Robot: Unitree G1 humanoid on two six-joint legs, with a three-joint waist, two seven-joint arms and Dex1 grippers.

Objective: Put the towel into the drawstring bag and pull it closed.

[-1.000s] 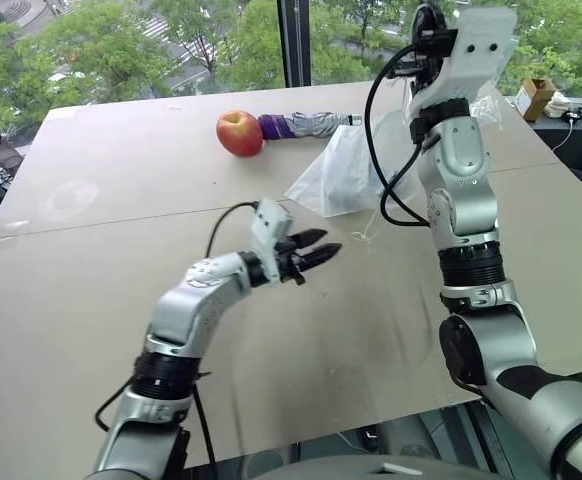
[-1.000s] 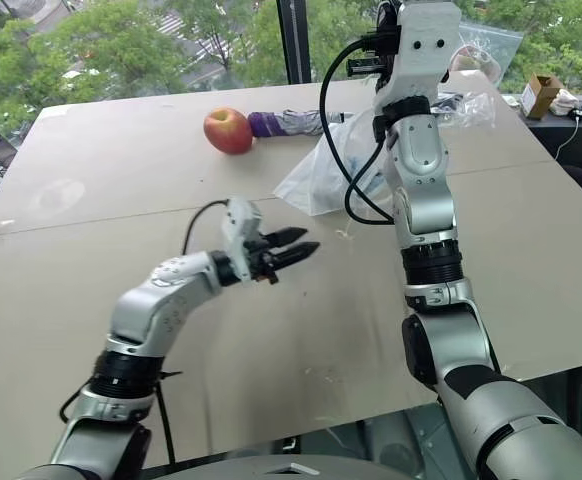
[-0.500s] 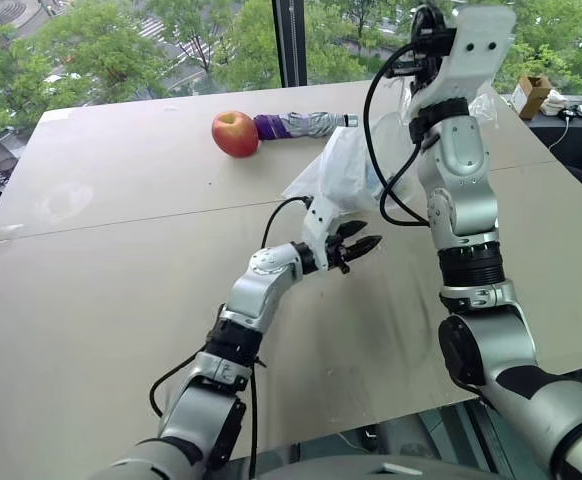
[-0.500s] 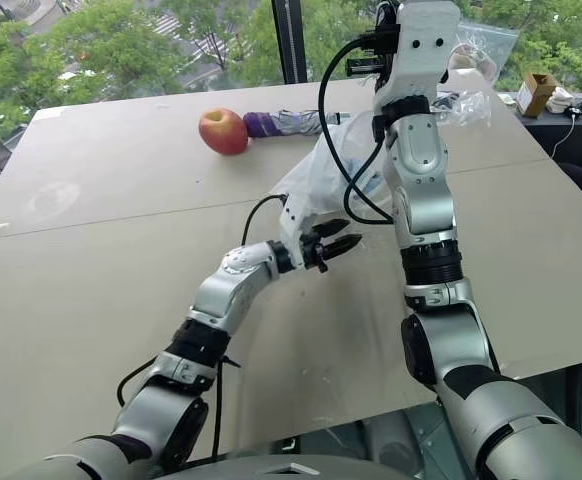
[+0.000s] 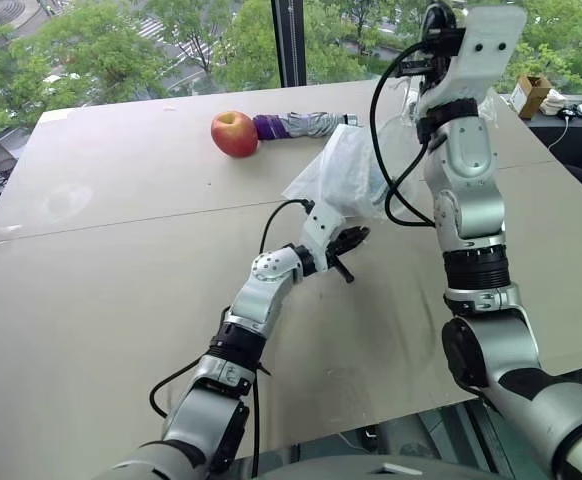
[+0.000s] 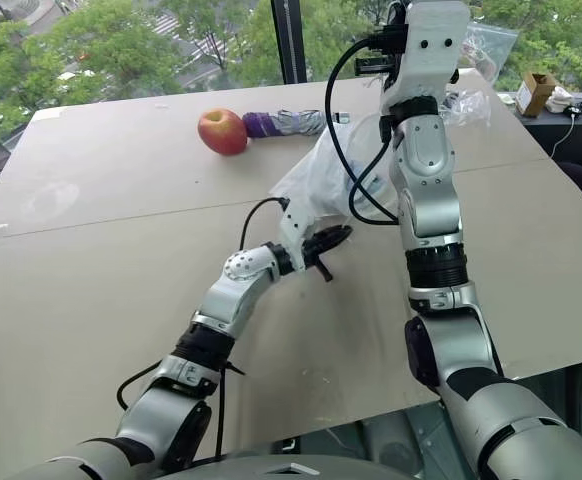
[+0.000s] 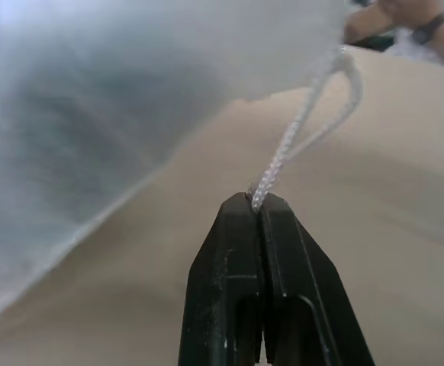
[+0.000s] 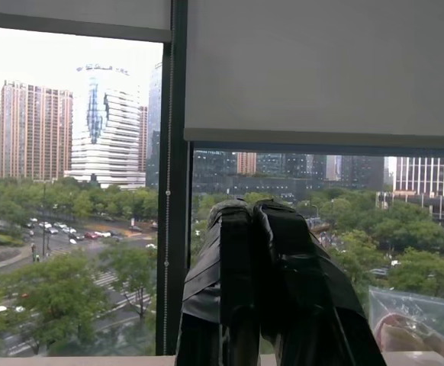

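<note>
beside the drawstring bag (image 5: 343,172), left gripper (image 7: 257,202) pinches cord (image 7: 302,130) (jaws closed).

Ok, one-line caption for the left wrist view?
Left gripper shut on the cord of the drawstring bag above the table.

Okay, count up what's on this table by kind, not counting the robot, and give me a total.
apple: 1
folded umbrella: 1
drawstring bag: 1
clear plastic bag: 2
Total: 5
</note>
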